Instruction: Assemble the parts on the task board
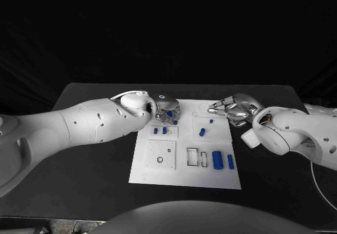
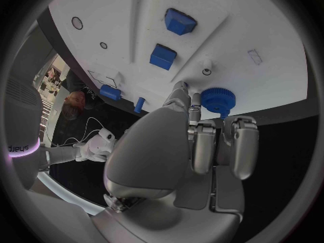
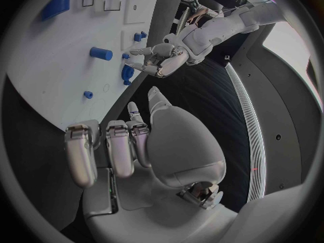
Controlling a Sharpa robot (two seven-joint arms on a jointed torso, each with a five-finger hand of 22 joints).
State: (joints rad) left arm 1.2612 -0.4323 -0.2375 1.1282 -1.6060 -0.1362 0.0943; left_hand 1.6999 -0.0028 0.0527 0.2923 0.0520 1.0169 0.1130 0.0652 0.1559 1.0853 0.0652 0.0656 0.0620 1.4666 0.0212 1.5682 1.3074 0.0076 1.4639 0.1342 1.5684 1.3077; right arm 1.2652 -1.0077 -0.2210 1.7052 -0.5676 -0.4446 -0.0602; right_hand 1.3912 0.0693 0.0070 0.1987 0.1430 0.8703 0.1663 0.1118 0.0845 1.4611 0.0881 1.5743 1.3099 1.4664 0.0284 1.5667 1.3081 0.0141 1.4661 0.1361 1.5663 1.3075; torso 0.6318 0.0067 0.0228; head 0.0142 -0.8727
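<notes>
The left hand [image 1: 163, 111] hovers over the far left corner of the task board [image 1: 211, 179], fingers curled in and holding the round blue gear above the board. This hand is much the nearer. The right hand [image 1: 232, 109] waits beside the board's far right corner, fingers curled and empty.

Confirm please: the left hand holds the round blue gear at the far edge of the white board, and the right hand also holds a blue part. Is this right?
Not quite. The left hand does hold the gear at the far edge of the board, but the right hand holds nothing: the right wrist view shows its fingers curled with no part in them.
</notes>
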